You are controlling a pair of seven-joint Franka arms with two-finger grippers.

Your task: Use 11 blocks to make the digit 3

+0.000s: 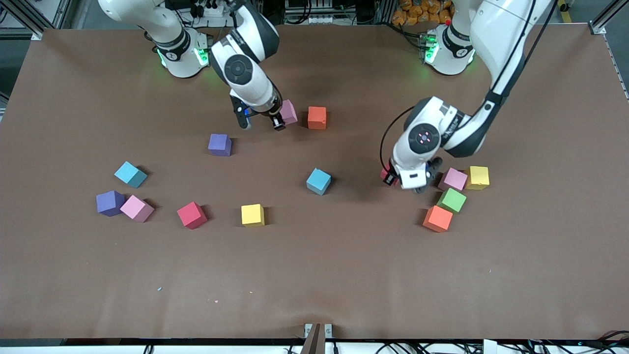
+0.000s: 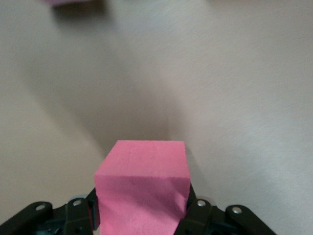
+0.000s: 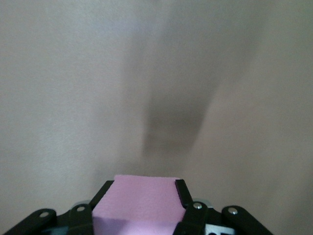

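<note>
Small matte cubes lie scattered on the brown desk. A mauve-pink block (image 1: 288, 111) is clamped in the right tool (image 1: 275, 119), just beside an orange block (image 1: 317, 118). A red block (image 2: 142, 191) is clamped in the left tool (image 1: 400, 183), near a cluster of pink (image 1: 453, 179), yellow (image 1: 477, 177), green (image 1: 452, 200) and orange (image 1: 438, 219) cubes. Toward the right arm's end sit two purple (image 1: 219, 145) (image 1: 110, 203), a light blue (image 1: 130, 174), a pink (image 1: 137, 208) and a red cube (image 1: 191, 215); a yellow (image 1: 252, 215) and another light blue (image 1: 318, 181) lie mid-desk.
</note>
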